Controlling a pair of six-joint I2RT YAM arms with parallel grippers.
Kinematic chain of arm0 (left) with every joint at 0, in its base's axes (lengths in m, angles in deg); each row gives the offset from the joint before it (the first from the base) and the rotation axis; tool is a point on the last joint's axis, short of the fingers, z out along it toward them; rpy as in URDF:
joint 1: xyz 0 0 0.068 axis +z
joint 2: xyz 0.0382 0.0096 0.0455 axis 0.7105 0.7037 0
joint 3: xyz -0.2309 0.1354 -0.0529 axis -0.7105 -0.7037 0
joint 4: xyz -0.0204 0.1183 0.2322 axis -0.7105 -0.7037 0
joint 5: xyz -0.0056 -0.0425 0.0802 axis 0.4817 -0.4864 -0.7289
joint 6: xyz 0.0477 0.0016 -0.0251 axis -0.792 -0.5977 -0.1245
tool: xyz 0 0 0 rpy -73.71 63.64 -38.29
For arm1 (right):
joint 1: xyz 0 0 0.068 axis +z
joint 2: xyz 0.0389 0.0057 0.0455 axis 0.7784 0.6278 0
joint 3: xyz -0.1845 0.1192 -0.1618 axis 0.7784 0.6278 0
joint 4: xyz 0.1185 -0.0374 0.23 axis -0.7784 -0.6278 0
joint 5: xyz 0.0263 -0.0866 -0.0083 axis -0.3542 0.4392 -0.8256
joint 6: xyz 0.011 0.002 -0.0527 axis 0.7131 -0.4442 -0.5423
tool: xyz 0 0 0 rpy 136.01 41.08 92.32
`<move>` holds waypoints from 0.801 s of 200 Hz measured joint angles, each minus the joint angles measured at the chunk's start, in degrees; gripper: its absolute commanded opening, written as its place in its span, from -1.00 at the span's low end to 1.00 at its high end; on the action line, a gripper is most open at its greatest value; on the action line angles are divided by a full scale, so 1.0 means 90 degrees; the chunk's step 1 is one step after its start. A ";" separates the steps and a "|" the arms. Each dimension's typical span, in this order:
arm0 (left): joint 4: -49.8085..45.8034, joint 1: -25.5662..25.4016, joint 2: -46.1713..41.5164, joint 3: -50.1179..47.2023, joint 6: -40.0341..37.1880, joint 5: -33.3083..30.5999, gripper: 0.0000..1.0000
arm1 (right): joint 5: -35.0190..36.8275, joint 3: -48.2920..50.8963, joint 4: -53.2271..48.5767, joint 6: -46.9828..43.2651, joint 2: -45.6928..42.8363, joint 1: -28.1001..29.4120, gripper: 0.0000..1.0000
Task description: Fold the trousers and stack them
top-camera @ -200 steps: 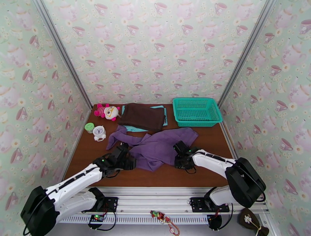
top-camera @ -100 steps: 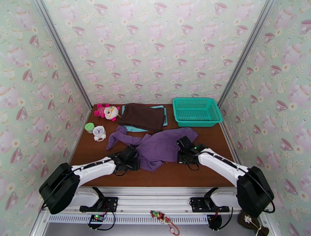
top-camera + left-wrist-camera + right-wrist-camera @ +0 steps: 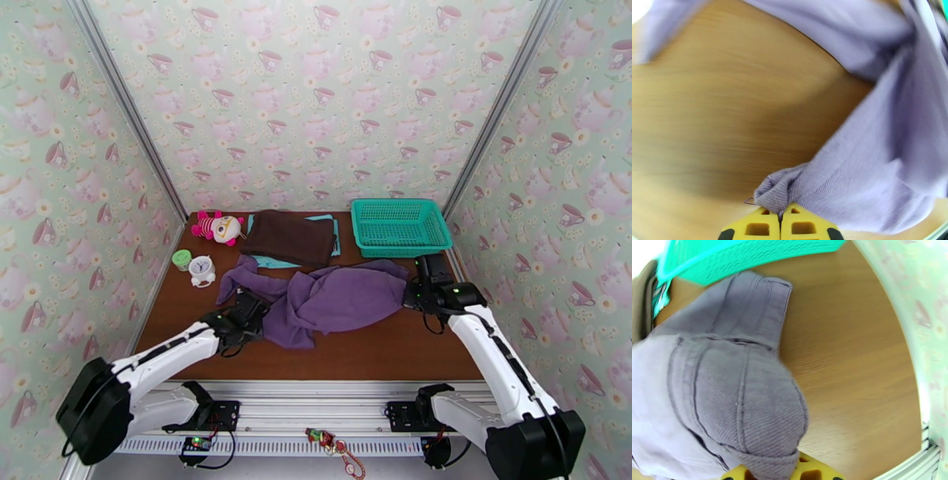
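The purple trousers (image 3: 340, 296) lie stretched sideways across the middle of the brown table (image 3: 379, 347), one leg trailing to the far left. My left gripper (image 3: 254, 306) is shut on a bunched fold at their near-left part; in the left wrist view the yellow fingertips (image 3: 758, 228) pinch the trousers (image 3: 877, 150). My right gripper (image 3: 411, 294) holds the waistband end at the right, just in front of the basket. In the right wrist view the stitched waist of the trousers (image 3: 730, 390) drapes over the yellow fingers (image 3: 809, 471).
A teal basket (image 3: 399, 250) stands at the back right, also in the right wrist view as the basket (image 3: 750, 255). A dark brown garment (image 3: 288, 237) lies on a light teal cloth (image 3: 272, 261) at the back. A plush toy (image 3: 217, 226), a white clock (image 3: 202, 271) and a green lid (image 3: 182, 259) sit left.
My right gripper has swung right and back toward the basket, dragging the waist end with it. The trousers have stretched out wider. My left gripper has shifted slightly left with its fold.
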 measured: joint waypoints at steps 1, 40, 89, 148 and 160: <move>-0.0010 0.0027 -0.0029 -0.0002 0.0002 -0.0005 -1.00 | 0.0000 -0.0015 -0.0007 -0.0002 0.0000 -0.0010 -1.00; -0.0425 0.1382 -0.1484 -0.0097 -0.0061 -0.0381 -1.00 | 0.0194 -0.0831 -0.0313 -0.0284 -0.0032 -0.0661 -1.00; -0.0500 0.1885 -0.2263 -0.0097 -0.0061 -0.0937 -1.00 | 0.0865 -0.1302 -0.0772 -0.0435 -0.0318 -0.0882 -1.00; 0.0090 0.3004 -0.1751 0.0624 -0.0605 -0.1377 -1.00 | 0.0894 -0.1768 -0.0784 -0.0437 -0.0121 -0.1457 -1.00; 0.0347 0.3325 -0.1260 0.1015 -0.0741 -0.1314 -1.00 | 0.0763 -0.1957 -0.0571 -0.0435 -0.0041 -0.1557 -1.00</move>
